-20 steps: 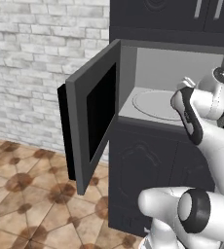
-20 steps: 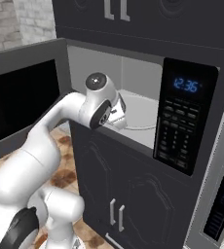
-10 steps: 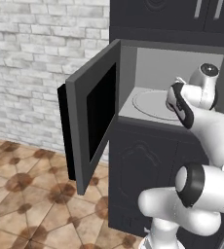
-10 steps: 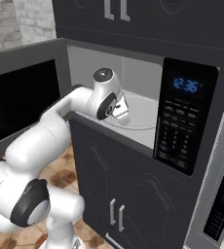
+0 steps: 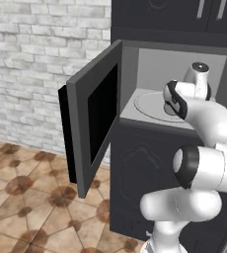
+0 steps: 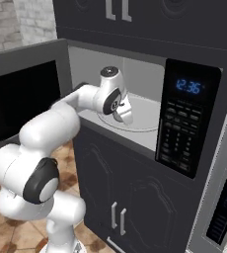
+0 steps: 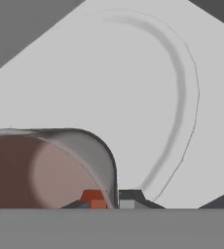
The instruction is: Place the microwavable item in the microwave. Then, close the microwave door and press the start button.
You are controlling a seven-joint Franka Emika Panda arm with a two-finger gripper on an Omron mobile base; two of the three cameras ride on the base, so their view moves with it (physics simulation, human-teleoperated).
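— Inside the microwave (image 6: 135, 84), what have you got there?

— A small cup (image 7: 46, 168), grey on the outside of its wall and brown within. In my hand view I look down into its open mouth: a thin grey rim, a smooth brown inner wall, a paler brown patch lower down. It is plain, with no mark on it that I can make out.

— And how are your fingers on it?

— My gripper (image 7: 109, 202) is closed on the rim, one finger (image 7: 92, 198) inside the cup showing reddish, the other just outside the wall, the wall pinched between them.

— Where does it sit in the cavity?

— Over the round glass turntable (image 7: 182, 97), whose curved edge sweeps around the cup. Whether the cup's base touches the plate I cannot tell. From the left base view a bit of the cup (image 5: 170, 109) peeks out just beside my wrist, above the turntable (image 5: 150, 105).

— What surrounds that?

— Light grey cavity walls, then the dark control panel (image 6: 187, 121) on the right with a blue lit clock. The microwave door (image 5: 93, 118) stands swung open to the left, black window in a grey frame. Around it are dark cabinets (image 6: 135, 197), with a tiled floor (image 5: 21, 197) and a white brick wall (image 5: 36, 54).
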